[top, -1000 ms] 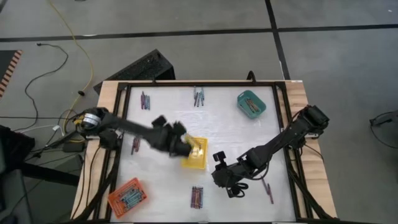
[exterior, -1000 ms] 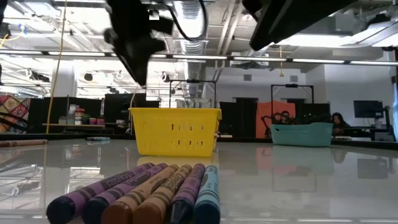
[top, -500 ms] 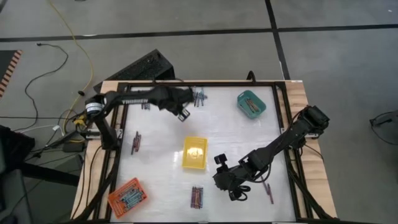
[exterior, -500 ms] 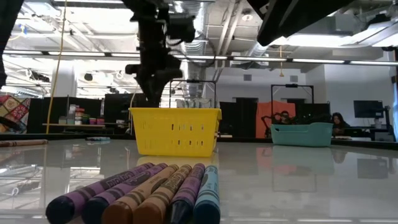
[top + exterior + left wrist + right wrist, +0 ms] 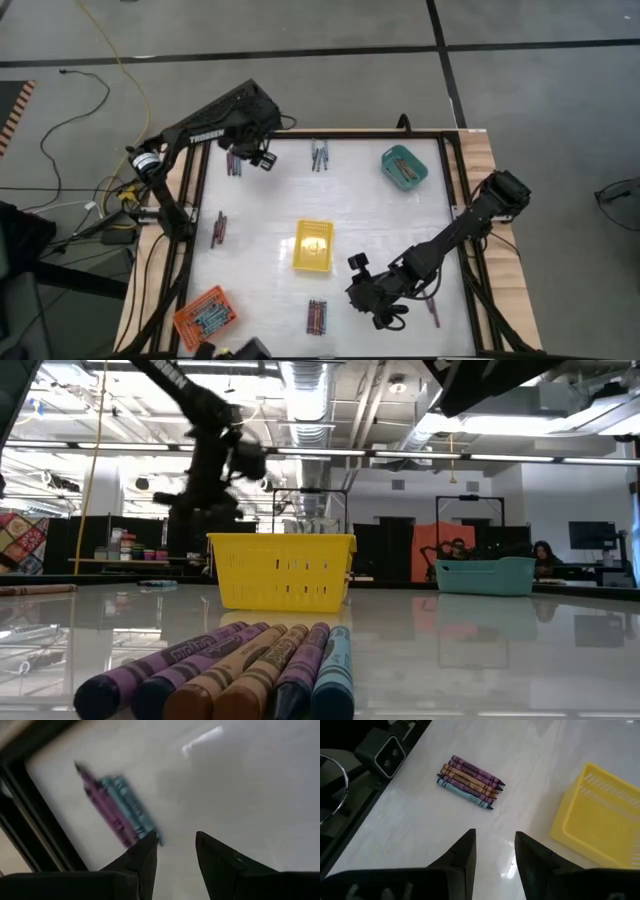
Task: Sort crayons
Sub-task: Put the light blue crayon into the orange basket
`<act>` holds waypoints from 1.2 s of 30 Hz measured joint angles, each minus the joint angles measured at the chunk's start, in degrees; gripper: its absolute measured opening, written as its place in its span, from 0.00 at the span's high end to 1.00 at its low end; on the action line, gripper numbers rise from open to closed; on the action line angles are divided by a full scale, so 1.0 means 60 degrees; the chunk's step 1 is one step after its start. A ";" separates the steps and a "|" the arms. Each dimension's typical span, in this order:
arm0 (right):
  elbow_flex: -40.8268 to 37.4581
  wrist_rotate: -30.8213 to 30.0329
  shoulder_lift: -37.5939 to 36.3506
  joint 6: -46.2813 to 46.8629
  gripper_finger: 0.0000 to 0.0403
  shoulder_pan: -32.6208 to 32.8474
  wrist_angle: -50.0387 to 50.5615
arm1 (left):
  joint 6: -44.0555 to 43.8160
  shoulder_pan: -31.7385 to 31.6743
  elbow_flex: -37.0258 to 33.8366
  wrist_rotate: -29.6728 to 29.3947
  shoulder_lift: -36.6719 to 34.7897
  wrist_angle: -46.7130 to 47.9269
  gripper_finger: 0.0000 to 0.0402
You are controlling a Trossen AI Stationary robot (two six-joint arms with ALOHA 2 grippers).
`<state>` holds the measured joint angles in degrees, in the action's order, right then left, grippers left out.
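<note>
Left gripper [image 5: 262, 157] sits over the far left corner of the table [image 5: 370, 215], just beside a small bunch of crayons [image 5: 233, 161] lying against the black frame [image 5: 203, 190]. Its wrist view shows both fingers [image 5: 142, 857] parted with bare tabletop in the gap, nothing held; the purple and teal crayons [image 5: 117, 810] lie just ahead of the fingertips and off to one side, not between them. Right gripper [image 5: 378, 312] hovers low at the near side of the table, jaws likewise apart and empty, looking across at the near bunch of crayons [image 5: 469, 781] with the yellow tray [image 5: 600, 815] beside it. Other crayon lots: one at the far edge near centre [image 5: 319, 154], one at the left edge [image 5: 218, 228], one at the near right by the frame [image 5: 432, 305], plus crayons already lying in the teal tray [image 5: 405, 167] and the orange tray [image 5: 206, 315]. Judged step: left arm lining up a pick from the corner bunch. To do it well, the gripper probably needs to shift sideways until a single crayon sits centred in the gap, jaws set across the stick's width rather than along its length, then descend straight. The crayons touch one another, so taking an outer one seems safest; closing on the middle risks dragging neighbours or rolling them under the frame. Descent should stop at the tabletop, since the sticks are thin and the frame is close alongside.
</note>
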<state>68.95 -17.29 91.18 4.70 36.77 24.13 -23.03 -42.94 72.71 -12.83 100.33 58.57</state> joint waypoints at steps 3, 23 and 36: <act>-0.0267 -0.0002 0.0000 -0.0002 0.67 0.0078 -0.0193 | 0.0003 -0.0438 -0.0691 0.0162 0.0004 -0.0413 0.69; -0.1388 0.0111 0.0007 0.0493 0.67 -0.0152 -0.1252 | 0.0173 -0.1462 -0.1545 0.0742 0.0004 -0.2092 0.69; -0.1388 0.0111 0.0004 0.0460 0.67 -0.0152 -0.1255 | 0.0165 -0.1683 -0.1545 0.0595 0.0004 -0.2245 0.69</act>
<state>60.62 -16.62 91.20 7.46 35.86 16.60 -22.04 -53.04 63.44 -9.26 100.36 45.10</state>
